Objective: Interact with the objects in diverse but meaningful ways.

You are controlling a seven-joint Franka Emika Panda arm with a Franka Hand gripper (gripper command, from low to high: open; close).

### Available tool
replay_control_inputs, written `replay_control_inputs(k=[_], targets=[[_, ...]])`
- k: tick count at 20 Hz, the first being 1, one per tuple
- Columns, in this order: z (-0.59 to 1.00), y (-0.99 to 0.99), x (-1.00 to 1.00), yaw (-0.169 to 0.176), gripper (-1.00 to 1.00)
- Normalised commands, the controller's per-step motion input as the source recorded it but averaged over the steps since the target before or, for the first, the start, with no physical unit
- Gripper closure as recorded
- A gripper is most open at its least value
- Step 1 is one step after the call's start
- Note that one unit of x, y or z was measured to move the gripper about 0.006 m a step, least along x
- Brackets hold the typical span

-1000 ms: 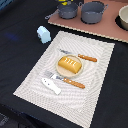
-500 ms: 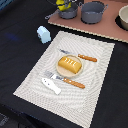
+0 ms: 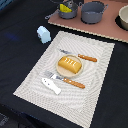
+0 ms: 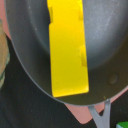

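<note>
Yellow holed cheese wedge (image 4: 68,47) lying inside a dark grey metal pot (image 4: 107,47), near the far edge.

Open striped woven placemat (image 3: 70,70) holds the golden-brown scored bread loaf (image 3: 70,64) on a plate; pale blue rounded-top block (image 3: 43,34) just beside it. Fingers unseen; cannot tell their state.

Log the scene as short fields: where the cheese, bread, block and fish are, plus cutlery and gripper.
cheese: in a grey pot, far side
second pot: beside it, on the pink mat
bread: on a small plate, middle of the striped mat
knife: beyond the plate
fork: nearer side of the plate
fish: next to the fork
block: off the striped mat, on the dark cloth
gripper: fingers not visible; state unknown
</note>
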Motion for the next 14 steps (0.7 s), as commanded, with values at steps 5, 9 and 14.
replay_control_inputs(k=[5, 9, 14], targets=[[0.31, -0.81, -0.24, -0.057, -1.0], [0.16, -0.87, -0.22, -0.036, -1.0], [0.06, -0.96, -0.24, -0.003, -1.0]])
